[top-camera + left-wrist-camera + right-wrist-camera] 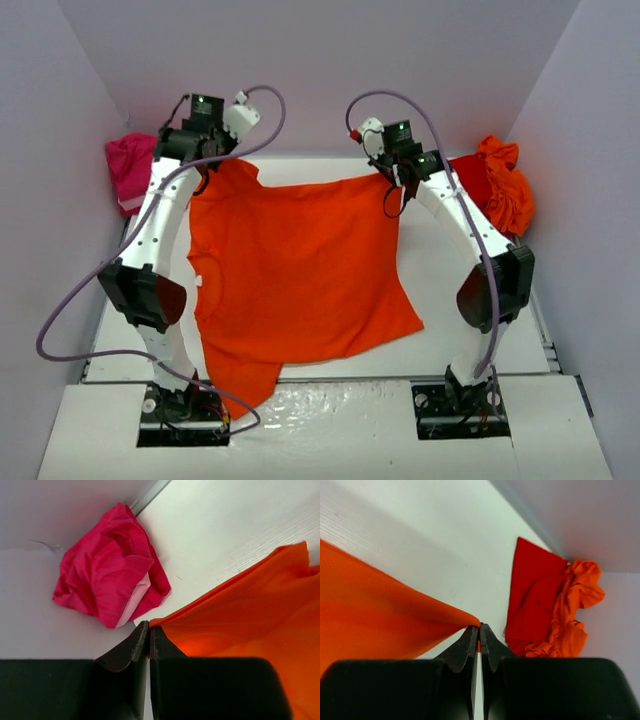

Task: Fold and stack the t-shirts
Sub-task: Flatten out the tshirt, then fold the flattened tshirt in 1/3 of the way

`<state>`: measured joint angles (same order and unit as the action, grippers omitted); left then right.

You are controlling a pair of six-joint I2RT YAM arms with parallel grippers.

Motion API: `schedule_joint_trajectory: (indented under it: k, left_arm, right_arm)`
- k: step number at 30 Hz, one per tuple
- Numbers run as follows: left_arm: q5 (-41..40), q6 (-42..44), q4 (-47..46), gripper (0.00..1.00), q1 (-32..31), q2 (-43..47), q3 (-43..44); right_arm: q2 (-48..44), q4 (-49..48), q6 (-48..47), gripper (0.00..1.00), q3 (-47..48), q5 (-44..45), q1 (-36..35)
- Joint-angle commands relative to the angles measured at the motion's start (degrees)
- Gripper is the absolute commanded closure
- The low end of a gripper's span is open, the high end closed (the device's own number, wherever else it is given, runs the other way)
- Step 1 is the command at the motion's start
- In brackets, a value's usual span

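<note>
A big orange t-shirt [300,270] is stretched over the middle of the white table, its far edge lifted between both arms. My left gripper [149,628] is shut on its far left corner, near the back left. My right gripper [479,630] pinches the far right corner of the orange t-shirt [375,605], shut on the cloth. A crumpled magenta t-shirt [107,577] lies in the back left corner, also seen from above as the magenta t-shirt [130,170]. A red t-shirt [532,595] and another orange t-shirt [572,610] lie bunched at the back right.
Pale walls [60,150] close in the table on the left, back and right. The arm bases [180,405] stand at the near edge, with a purple cable [75,300] looping out to the left. The shirt's near hem reaches toward the left arm base.
</note>
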<state>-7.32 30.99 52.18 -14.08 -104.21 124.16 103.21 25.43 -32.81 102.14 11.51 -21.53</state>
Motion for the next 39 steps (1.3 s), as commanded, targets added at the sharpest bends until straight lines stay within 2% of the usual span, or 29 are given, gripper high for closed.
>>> schedule_joint_trajectory:
  k: [1, 10, 18, 23, 26, 34, 37, 39]
  left_arm:
    - [-3.36, 3.95, -12.35, 1.00, 2.26, -2.90, -0.67]
    - [-6.42, 5.30, -20.03, 1.00, 4.43, -14.02, 0.68]
    - [-8.89, 4.99, -20.13, 1.00, 4.50, -20.56, 7.65]
    - [-9.74, 3.99, -17.89, 1.00, 4.50, -19.03, 7.36]
    - [-8.41, 4.36, -18.27, 1.00, 4.31, -12.68, -1.30]
    - [-5.48, 3.39, -16.36, 1.00, 3.54, -1.19, -15.71]
    - [-4.76, 3.46, -13.32, 1.00, 2.37, 1.09, -20.13]
    - [-3.50, 3.55, -6.88, 1.00, 1.60, 1.73, -21.41]
  right_arm:
    - [8.43, -7.34, -0.98, 1.00, 6.65, -1.46, 4.41]
    - [23.93, -10.75, -2.74, 1.00, 18.76, 0.28, 6.11]
    - [26.37, -11.00, -2.92, 1.00, 23.24, 0.96, 6.04]
    - [22.12, -11.09, -2.82, 1.00, 19.27, 0.29, 5.79]
    - [18.19, -11.19, -2.44, 1.00, 12.30, -0.62, 5.35]
    - [9.29, -10.94, -3.12, 1.00, -1.17, -1.58, 2.92]
    - [7.15, -9.14, -4.38, 1.00, -5.58, -2.07, 1.46]
    - [6.39, -7.42, -5.24, 0.97, -7.47, -2.02, 0.35]
